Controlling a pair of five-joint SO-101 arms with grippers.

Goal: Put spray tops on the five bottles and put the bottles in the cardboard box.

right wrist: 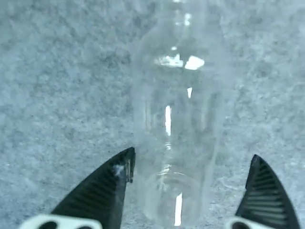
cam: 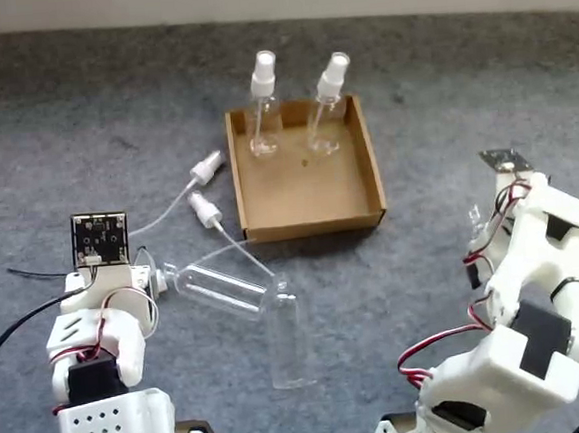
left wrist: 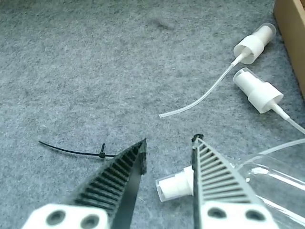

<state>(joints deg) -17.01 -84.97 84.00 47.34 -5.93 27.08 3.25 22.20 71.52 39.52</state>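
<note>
Two topped bottles [cam: 264,118] are stood in the box [cam: 310,221], two loose tops [cam: 205,168] lie beside it, three bottles outside it are left; left gripper [left wrist: 169,145] fingers are spread beside one bottle [left wrist: 267,176], right gripper [right wrist: 190,167] fingers spread around another bottle [right wrist: 176,119].

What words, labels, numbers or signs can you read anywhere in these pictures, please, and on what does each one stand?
None can be read.
Cardboard box: plain brown, no print.
Clear bottle lying on the carpet: no label shows.
White spray tops: plain.
Small black board on an arm: any marks are too small to read.
</note>
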